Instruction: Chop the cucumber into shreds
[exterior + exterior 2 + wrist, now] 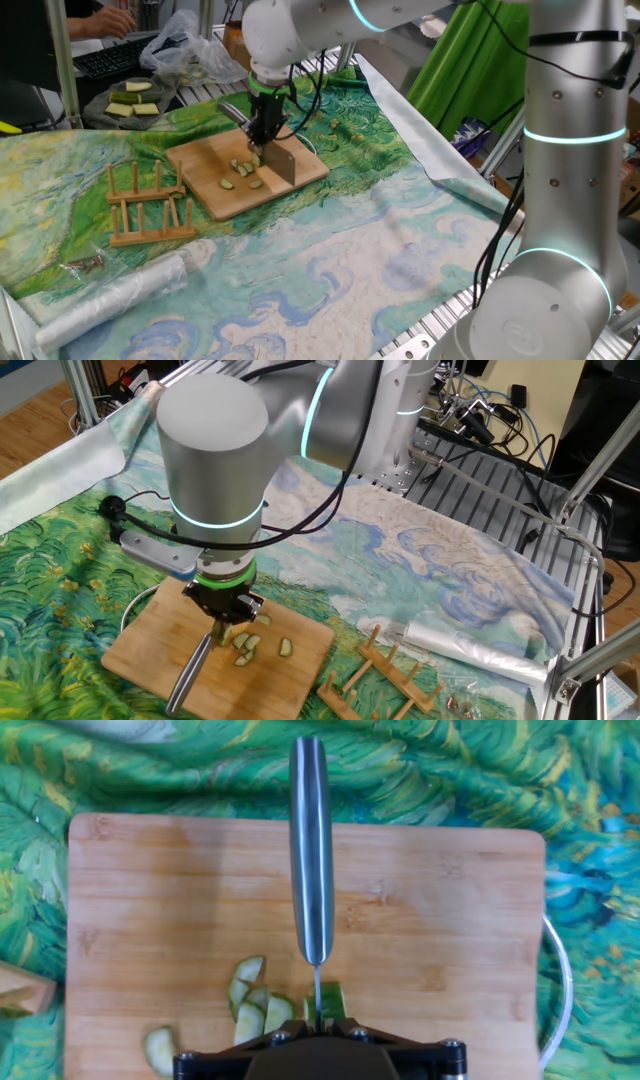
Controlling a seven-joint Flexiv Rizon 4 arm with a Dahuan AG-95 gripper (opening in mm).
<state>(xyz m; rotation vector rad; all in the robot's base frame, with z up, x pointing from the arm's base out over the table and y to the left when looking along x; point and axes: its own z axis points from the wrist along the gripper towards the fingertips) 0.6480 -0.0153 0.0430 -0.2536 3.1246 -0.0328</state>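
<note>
A wooden cutting board (440,910) lies on the painted cloth. My gripper (317,1026) is shut on a knife (311,850); its steel handle points away from the hand and its blade stands edge-down on the board. The cucumber (331,999), a short dark-skinned chunk, sits right against the blade on its right side. Several shreds (250,1005) lie to the blade's left. In one fixed view the gripper (266,138) stands over the board (215,160) with the knife blade (283,166) beside the shreds (243,170). The other fixed view shows the gripper (226,612), the knife handle (190,676) and the shreds (247,650).
A wooden dish rack (150,205) stands left of the board, with a rolled plastic sheet (120,295) nearer the front. A plate of pale cucumber slabs (133,102) sits at the back left beside a plastic bag (190,50). A white cable (556,990) curves past the board's right edge.
</note>
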